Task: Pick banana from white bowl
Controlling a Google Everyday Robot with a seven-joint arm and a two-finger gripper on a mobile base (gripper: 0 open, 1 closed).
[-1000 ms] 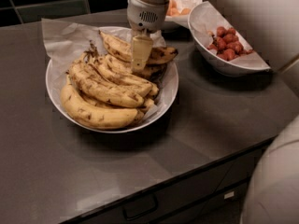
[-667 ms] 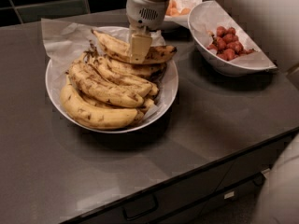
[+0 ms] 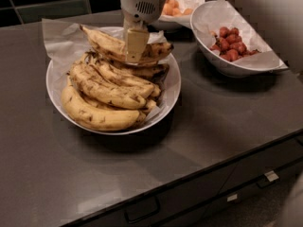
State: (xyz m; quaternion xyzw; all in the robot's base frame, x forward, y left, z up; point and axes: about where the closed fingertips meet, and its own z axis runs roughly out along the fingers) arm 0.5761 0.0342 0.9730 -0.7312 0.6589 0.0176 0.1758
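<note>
Your gripper (image 3: 136,56) sits over the far side of the white bowl (image 3: 170,86), fingers pinching the banana (image 3: 106,41) mid-length atop the pile. Lift crooked and its ends may drag the neighbouring bananas (image 3: 104,96) onto the worktop (image 3: 213,126).

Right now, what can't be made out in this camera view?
All in the camera view:
- Hand, low over the back of the white bowl: the arm above is cut off by the top edge.
- Banana: its middle is hidden behind the hand, so the grip is unclear.
- Orange-fruit bowl: partly behind the hand and cut by the top edge.
</note>
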